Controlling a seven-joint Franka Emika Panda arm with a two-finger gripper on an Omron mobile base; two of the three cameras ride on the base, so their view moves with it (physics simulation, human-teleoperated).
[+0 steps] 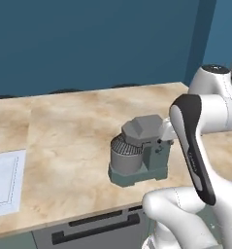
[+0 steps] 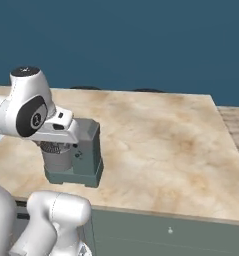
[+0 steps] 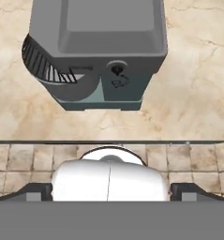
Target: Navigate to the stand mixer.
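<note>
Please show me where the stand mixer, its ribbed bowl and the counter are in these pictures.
stand mixer (image 1: 145, 127): left base view, on its angular grey head.
ribbed bowl (image 1: 123, 154): left base view, on its round grey side.
counter (image 2: 161, 145): right base view, on the bare marbled top right of the mixer.

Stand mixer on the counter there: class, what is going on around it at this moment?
Nothing is being handled. The stand mixer sits upright on the beige stone counter, near its front edge, with its ribbed bowl under the angular grey head. The robot's base is parked right in front of it, and the white arm rises over the counter edge beside the mixer. The hand camera looks down on the mixer from above. A pale sheet lies flat further left.
</note>
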